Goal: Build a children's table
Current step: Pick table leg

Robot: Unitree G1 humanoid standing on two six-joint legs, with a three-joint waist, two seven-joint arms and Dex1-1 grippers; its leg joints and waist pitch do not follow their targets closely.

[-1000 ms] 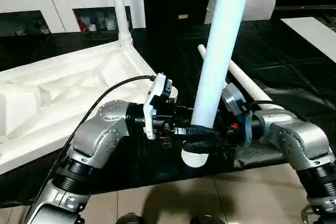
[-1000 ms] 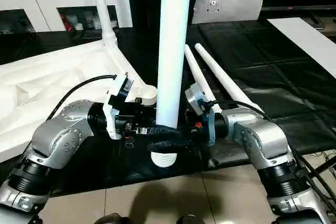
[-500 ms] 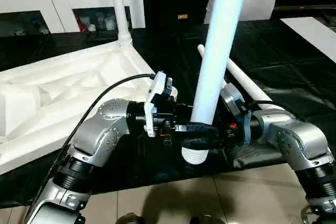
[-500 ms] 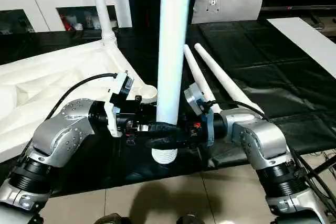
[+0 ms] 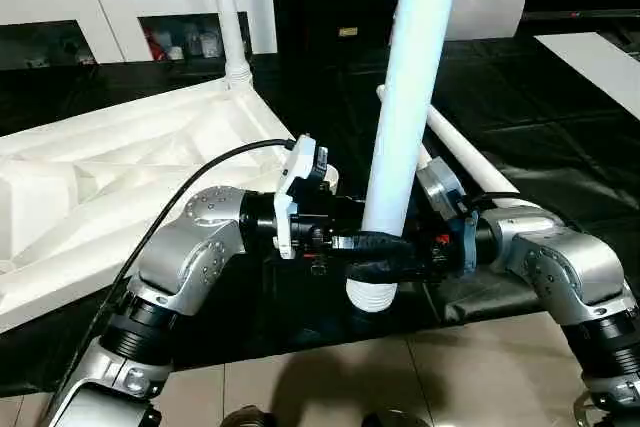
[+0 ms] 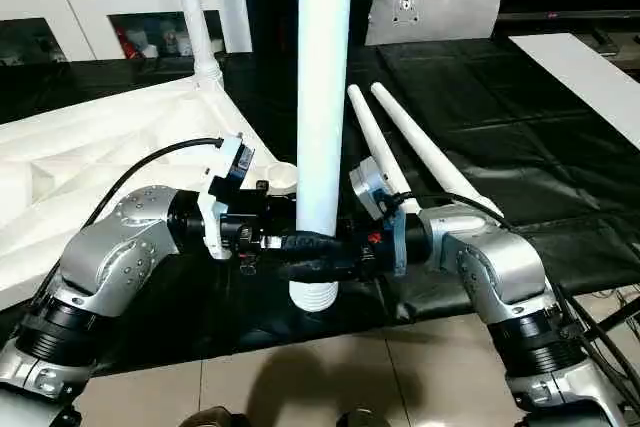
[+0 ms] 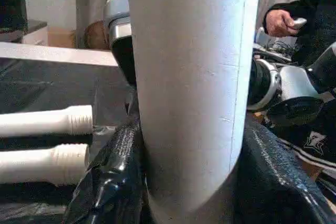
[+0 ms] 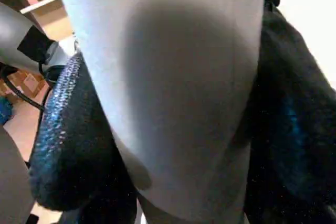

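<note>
- A white table leg [image 6: 322, 97] stands nearly upright between the two silver forearms, its ribbed, threaded end [image 6: 314, 294] hanging just below the black fingers and above the edge of the black mat [image 6: 480, 87].
- The left gripper [image 6: 300, 245] is clenched on this leg near its lower end — in the left wrist view its black fingers [image 7: 113, 182] press against both sides of the white tube.
- The right gripper [image 5: 395, 252] grasps the same leg from the opposite side; in the right wrist view its dark fingers [image 8: 68, 145] lie against the tube on either side.
- The table top [image 5: 90, 197] lies upside down on the robot's left, ribbed underside up, with one leg [image 5: 228, 7] already standing in its far corner socket.
- Two more legs [image 6: 400, 142] lie side by side on the mat behind the right forearm — threaded ends toward the robot.
- A person's hand [image 7: 281, 22] holding a small object appears in the left wrist view.
</note>
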